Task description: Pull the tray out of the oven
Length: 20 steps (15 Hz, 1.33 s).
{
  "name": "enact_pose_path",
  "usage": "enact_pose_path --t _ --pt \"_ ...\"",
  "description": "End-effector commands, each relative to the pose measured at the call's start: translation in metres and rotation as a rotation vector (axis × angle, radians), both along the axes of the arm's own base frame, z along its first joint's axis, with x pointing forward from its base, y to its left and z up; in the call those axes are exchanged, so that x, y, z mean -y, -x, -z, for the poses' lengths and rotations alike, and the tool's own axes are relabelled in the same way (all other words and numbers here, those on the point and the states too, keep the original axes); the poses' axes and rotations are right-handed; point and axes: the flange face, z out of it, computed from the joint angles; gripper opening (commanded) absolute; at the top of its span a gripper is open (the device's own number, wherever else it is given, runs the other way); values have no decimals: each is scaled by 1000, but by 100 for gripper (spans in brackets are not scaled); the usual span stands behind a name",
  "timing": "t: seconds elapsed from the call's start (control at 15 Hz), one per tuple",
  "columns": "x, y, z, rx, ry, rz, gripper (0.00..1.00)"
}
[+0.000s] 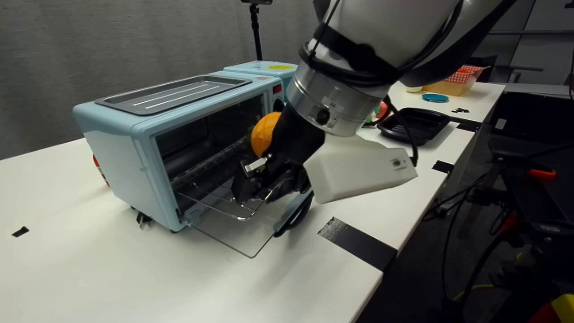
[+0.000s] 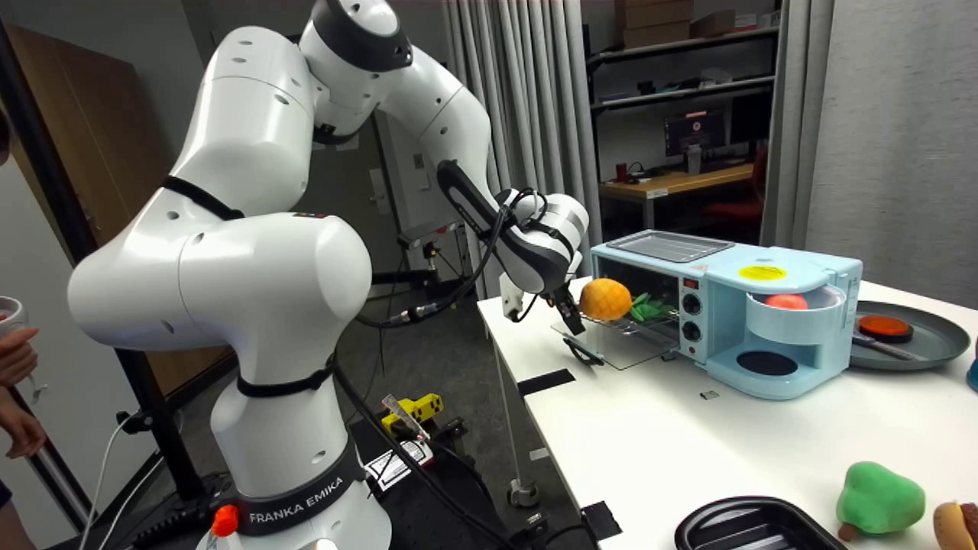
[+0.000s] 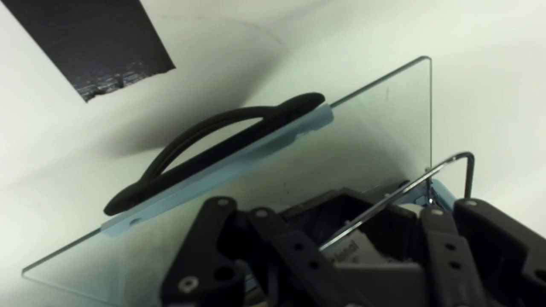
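1. Hanging low over the tabletop (image 1: 89, 269), gripper (image 1: 255, 196) sits at the front end of the wire tray (image 1: 242, 218), between the oven (image 1: 114, 152) and the robot-side edge.
2. Jaws: cannot tell if apart or together; in wrist view links stand either side, tips hard to make out, tray's front bar slanting across between.
3. Tray: part way out, back portion inside oven, front end jutting toward robot-side edge, above the lowered glass door (image 3: 384, 123).
4. Oven: light blue, set back from that edge; door's dark handle (image 3: 230, 147) faces the edge. Strip of black tape (image 1: 356, 242) on tabletop runs to the edge near the handle.
5. Orange pineapple-like item (image 2: 605, 299) with green leaves (image 2: 649, 307), on its side at oven mouth, just beside gripper; looks to rest on tray.
6. Shallow grey pan (image 1: 175, 94) on top of oven.
7. Black dish (image 1: 415, 125) close to robot-side edge, farther along, well apart from oven.
8. In an exterior view, green toy (image 2: 879, 496) lies near the black dish, farther in from that edge.
9. Dark round pan (image 2: 936, 347) toward the opposite edge, just past oven; reddish round item (image 2: 885, 325) in it.
10. White arm (image 2: 275, 267) crosses over robot-side edge; a tabletop corner (image 2: 495, 307) shows nearby.
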Motion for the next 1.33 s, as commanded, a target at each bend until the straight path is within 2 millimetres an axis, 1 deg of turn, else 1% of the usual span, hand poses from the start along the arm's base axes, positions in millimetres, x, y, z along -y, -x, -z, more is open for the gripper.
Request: enact_pose_path --t 0.0,0.07,0.13,0.27,0.53,0.6,0.67,0.73,0.8,0.93,1.13,1.27 --pt "-6 25 -9 -25 37 -43 0" --pt "-4 27 4 -32 37 -31 0" --pt "-7 34 6 -43 42 -40 0" --pt "-7 41 10 -59 42 -45 0" --pt "-8 49 16 -77 40 -38 0" --pt "-8 48 16 -78 34 -37 25" --pt "-8 47 16 -77 34 -37 28" --pt "-9 47 15 -75 30 -37 33" --pt "-10 47 14 -74 31 -40 42" --pt "-11 46 11 -68 31 -43 56" --pt "-11 46 4 -57 30 -45 80" --pt "-12 45 -2 -47 28 -46 93"
